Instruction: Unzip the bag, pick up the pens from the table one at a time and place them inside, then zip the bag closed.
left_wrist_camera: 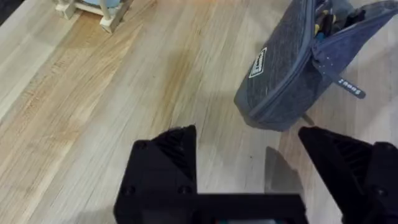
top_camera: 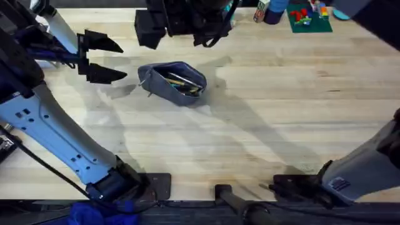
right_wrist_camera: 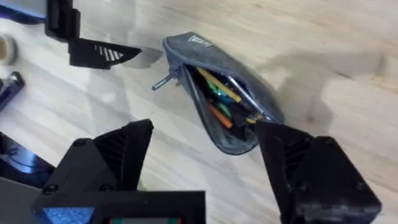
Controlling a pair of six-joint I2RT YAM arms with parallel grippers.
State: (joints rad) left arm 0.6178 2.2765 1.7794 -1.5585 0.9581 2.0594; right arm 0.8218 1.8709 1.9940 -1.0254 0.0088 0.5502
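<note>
The oblong blue-grey fabric pencil pouch (top_camera: 173,82) is lying on the large light wooden butcher-block tabletop (top_camera: 262,131), left of centre and toward the far side, its zipper gaping along the top. Inside, a bundle of pens (right_wrist_camera: 224,99) is showing — yellow, green and orange barrels among them — and no loose pen is lying on the bare wood around it. The small pull tab (right_wrist_camera: 163,82) is hanging off the end of the pouch that faces the left arm.

The left gripper (top_camera: 104,58) is hovering just beside that end, its black fingers spread wide and holding nothing; from its wrist camera the pouch's end is sitting just beyond the fingertips. The right gripper (right_wrist_camera: 205,162) is hanging above the pouch, fingers likewise apart and empty.

Judging by this, the filling step looks finished and the closing step is in hand. The next move probably calls for one gripper pinning the pouch's body so that it is not dragged, while the other is pinching the small tab and drawing it along the full zipper — a fine grasp, since the tab is thin and lying low against the wood.
</note>
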